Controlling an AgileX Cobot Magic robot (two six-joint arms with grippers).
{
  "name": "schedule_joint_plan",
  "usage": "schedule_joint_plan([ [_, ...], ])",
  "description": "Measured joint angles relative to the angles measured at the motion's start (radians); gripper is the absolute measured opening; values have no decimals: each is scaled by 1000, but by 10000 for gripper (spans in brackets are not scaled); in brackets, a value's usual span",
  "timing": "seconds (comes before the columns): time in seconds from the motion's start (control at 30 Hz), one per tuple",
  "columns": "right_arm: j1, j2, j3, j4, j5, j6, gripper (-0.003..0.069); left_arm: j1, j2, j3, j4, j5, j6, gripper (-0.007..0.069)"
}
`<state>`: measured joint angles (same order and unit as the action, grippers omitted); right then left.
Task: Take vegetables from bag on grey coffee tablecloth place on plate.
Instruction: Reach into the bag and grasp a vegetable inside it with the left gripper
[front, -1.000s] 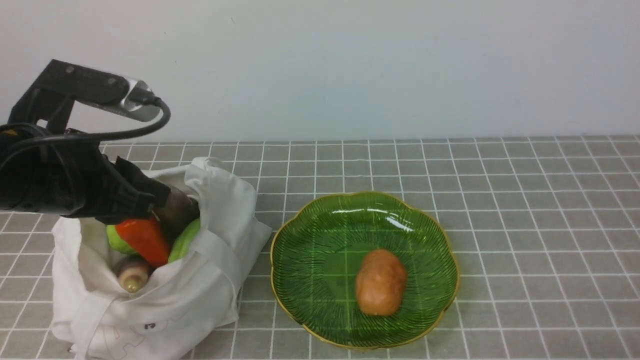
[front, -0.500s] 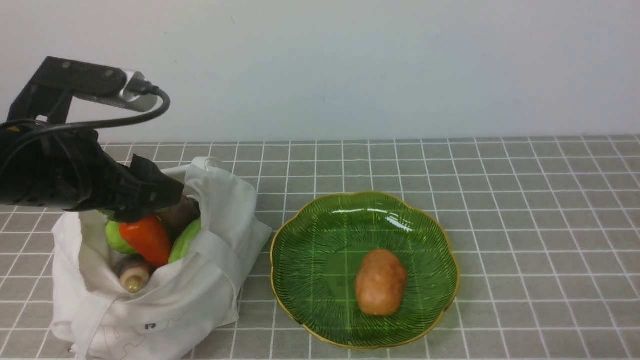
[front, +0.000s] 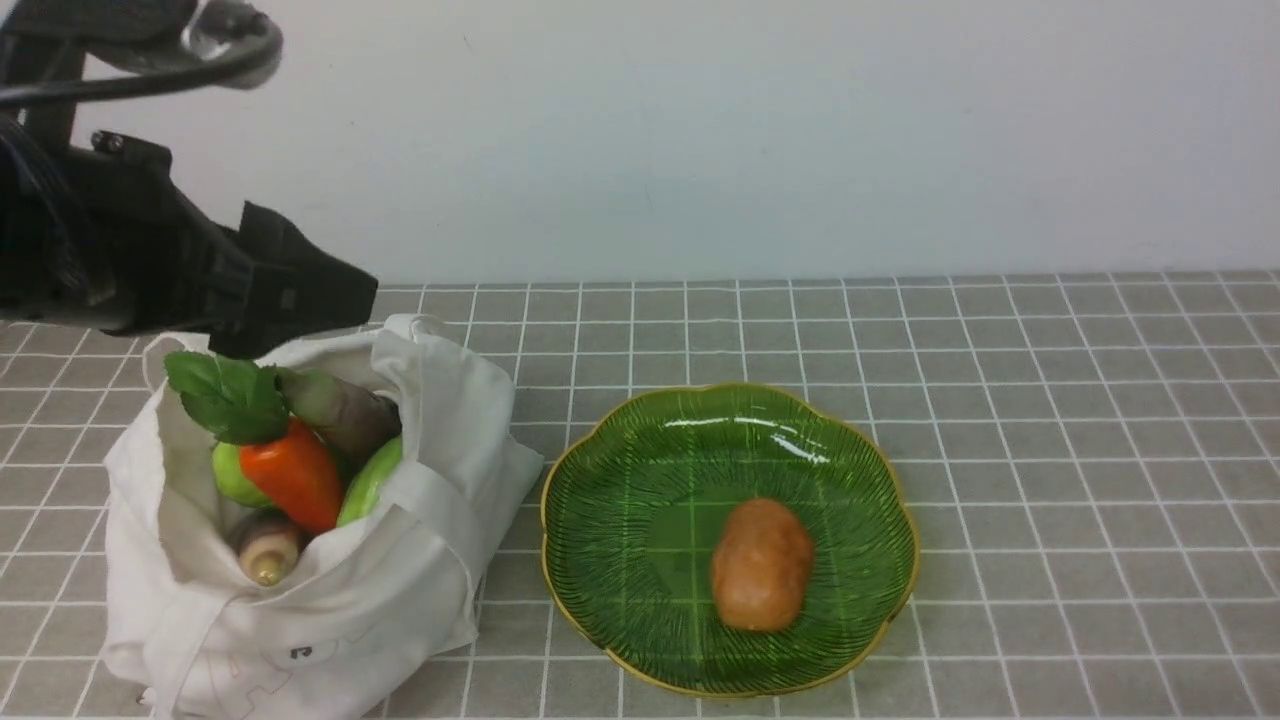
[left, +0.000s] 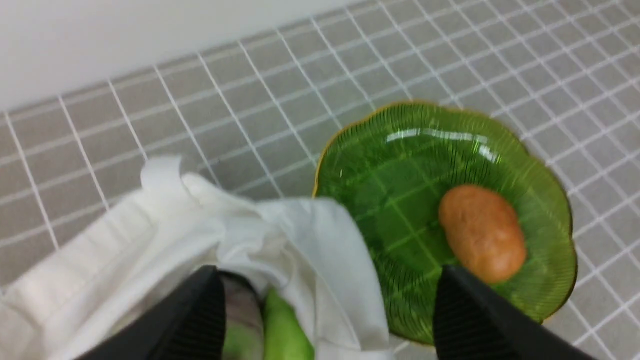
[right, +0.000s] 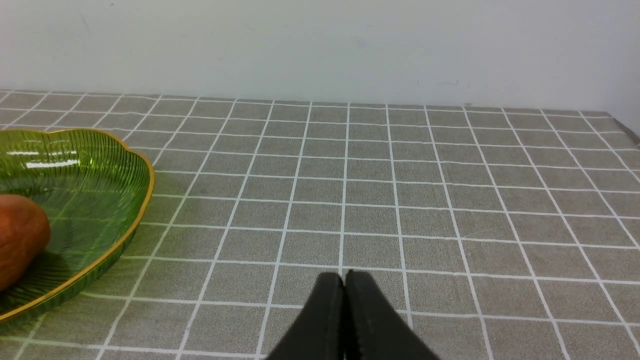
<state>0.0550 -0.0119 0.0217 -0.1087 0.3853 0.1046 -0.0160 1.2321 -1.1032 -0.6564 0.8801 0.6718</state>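
One vegetable is on the plate so far, going by the front view. A brown vegetable (front: 761, 565) lies in the near half of the green plate (front: 620, 430), with its long axis running roughly near to far and leaning a little. The rest sit in the mouth of the white bag (front: 380, 600), which stands on the grey tablecloth (front: 1000, 400) just left of the plate. An orange carrot (front: 292, 477) lies slantwise there, its leaves (front: 228, 397) up toward the far left and its tip down toward the near right. A purplish piece (front: 340, 412) behind it points toward the plate, light-green pieces (front: 368, 480) flank the carrot, and a cream root (front: 265, 548) aims its pale end at the camera. I judge the task to be in its early part, with at least four pieces left to move. The left gripper (front: 300, 305) hangs above the bag's far edge and carries nothing.

From the left wrist, the left gripper (left: 330, 315) stands released. Its black fingers (left: 200, 315) are wide apart, with the cloth of the bag (left: 280, 235) and some vegetables between them. The purplish piece (left: 242, 315) and one of the light-green pieces (left: 280, 330) show beside one finger. The plate (left: 400, 150) and the brown vegetable (left: 482, 232) lie beyond.

From the right wrist, the right gripper (right: 345, 310) is clenched on nothing and sits low over the tablecloth (right: 450, 200). The rim of the plate (right: 135, 200) and one end of the brown vegetable (right: 20, 235) show at the edge
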Motion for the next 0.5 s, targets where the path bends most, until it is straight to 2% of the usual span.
schedule_joint_plan([
  [0.3,0,0,0,0,0,0,-15,0,141,0,23,11,0,488],
  [0.5,0,0,0,0,0,0,-15,0,169,0,140,21,-66,488],
])
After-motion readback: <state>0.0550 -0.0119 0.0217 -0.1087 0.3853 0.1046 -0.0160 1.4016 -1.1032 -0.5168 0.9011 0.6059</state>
